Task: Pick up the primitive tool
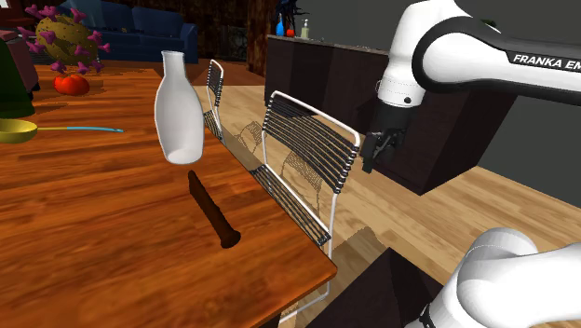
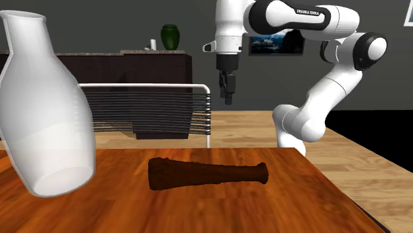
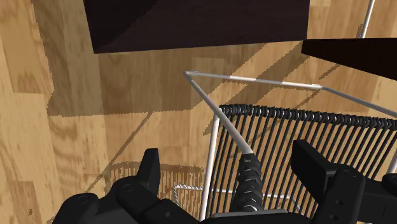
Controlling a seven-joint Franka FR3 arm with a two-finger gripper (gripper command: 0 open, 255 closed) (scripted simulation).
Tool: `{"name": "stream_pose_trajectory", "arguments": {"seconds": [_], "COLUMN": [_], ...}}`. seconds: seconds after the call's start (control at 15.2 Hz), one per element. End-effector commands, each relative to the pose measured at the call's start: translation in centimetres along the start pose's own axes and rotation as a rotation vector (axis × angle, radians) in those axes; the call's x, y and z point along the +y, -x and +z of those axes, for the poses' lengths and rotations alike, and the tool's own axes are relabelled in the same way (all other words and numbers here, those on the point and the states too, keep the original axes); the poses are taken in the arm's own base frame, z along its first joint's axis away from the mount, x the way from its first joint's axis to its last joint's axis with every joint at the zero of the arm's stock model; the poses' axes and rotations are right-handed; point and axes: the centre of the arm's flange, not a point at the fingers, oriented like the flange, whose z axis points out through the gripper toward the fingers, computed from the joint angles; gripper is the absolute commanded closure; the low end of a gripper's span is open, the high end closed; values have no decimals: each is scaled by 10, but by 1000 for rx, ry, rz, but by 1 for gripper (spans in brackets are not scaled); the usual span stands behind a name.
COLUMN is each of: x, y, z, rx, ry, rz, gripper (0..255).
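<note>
The primitive tool [image 1: 212, 213] is a dark brown club lying flat on the wooden table [image 1: 93, 252], close to the table's near corner. In the second exterior view the club [image 2: 208, 173] lies crosswise with its thick end toward the white vase. My black gripper [image 1: 376, 157] hangs in the air off the table's edge, well to the shoulder view's right of the tool and above a wire-backed chair. It is seen behind the table [image 2: 198, 212] as the gripper [image 2: 228, 93]. In the wrist view the gripper [image 3: 226, 153] is open, fingers apart, nothing between them.
A tall white vase [image 1: 179, 107] stands just behind the tool. Two wire chairs [image 1: 303, 158] line the table's edge under my hand. A dark counter [image 1: 447, 140] stands behind the arm. A yellow spoon-like dish [image 1: 14, 129], a red object [image 1: 72, 84] and a spiky ball [image 1: 67, 39] sit far back.
</note>
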Motion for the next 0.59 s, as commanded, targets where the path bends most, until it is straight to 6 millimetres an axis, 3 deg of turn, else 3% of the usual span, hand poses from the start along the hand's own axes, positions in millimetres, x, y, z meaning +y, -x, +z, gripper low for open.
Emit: {"name": "stream_pose_trajectory", "arguments": {"seconds": [0.0, 0.53], "x": [0, -97], "y": [0, -30], "z": [0, -3], "rx": [0, 4], "ry": [0, -24], "rz": [0, -9], "gripper": [0, 0]}}
